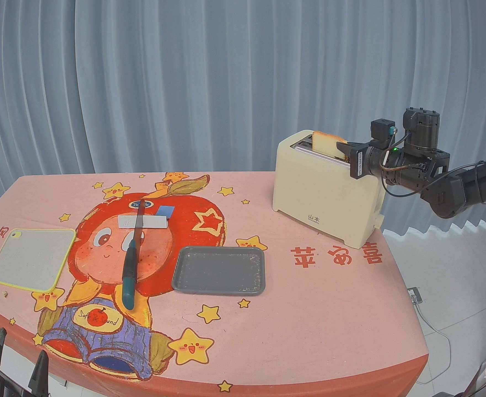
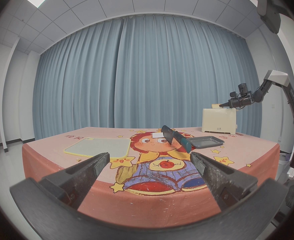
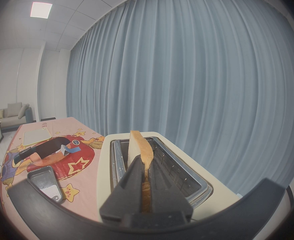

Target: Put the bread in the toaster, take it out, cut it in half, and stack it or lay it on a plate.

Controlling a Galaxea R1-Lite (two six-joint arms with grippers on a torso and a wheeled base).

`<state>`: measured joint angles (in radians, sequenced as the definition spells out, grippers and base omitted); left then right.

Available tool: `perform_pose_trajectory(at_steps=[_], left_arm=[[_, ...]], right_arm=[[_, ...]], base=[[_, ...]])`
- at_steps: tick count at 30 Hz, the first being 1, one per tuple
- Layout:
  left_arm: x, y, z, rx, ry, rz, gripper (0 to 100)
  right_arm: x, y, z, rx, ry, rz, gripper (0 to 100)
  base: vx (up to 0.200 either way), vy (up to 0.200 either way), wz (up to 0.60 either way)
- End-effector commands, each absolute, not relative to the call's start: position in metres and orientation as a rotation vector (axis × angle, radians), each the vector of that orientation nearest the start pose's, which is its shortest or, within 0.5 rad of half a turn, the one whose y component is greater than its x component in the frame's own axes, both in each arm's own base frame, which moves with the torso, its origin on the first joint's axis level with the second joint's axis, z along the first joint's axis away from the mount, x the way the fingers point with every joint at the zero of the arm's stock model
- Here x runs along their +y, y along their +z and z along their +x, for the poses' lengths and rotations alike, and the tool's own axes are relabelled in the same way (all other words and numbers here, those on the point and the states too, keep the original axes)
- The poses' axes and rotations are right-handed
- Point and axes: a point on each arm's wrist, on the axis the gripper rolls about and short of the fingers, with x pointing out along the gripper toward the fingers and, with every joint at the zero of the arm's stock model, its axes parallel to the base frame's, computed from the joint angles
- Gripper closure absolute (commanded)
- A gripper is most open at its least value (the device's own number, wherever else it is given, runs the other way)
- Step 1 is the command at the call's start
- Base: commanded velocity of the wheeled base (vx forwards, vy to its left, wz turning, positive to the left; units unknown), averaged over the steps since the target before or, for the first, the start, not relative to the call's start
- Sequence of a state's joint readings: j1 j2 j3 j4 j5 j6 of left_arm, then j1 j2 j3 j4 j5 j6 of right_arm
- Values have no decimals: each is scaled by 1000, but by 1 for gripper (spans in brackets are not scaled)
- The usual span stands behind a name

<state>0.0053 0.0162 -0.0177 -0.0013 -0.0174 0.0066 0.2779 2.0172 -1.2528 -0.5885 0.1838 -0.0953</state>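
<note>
Right hand [image 1: 343, 150] clenches the bread [image 3: 137, 147] by its edge, the slice upright in the toaster [image 1: 320, 194] slot, so its path runs vertically.

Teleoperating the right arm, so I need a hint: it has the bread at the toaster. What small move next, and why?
Probably lift it straight up: the right gripper is shut on the bread, upright, pale-faced and sticking out of the toaster, lined up with its slot.
</note>
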Motion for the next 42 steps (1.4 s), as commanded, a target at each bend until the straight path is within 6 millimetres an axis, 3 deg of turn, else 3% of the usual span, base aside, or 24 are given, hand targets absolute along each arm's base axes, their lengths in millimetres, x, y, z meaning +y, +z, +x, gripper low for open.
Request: perform_pose_trajectory(at_steps=[1,13,28,42], left_arm=[[-1,76,-23,0,-11,8,0],[-1,76,-23,0,-11,8,0],[-1,76,-23,0,-11,6,0],[-1,76,-23,0,-11,8,0]], right_arm=[[116,187,391,151,470,-101,100],[117,191,388,139,474,-99,100],[109,238,362,20,475,-80,100],[109,246,356,-27,474,-29,100]], base=[[0,0,0],[0,0,0],[0,0,0],[0,0,0]])
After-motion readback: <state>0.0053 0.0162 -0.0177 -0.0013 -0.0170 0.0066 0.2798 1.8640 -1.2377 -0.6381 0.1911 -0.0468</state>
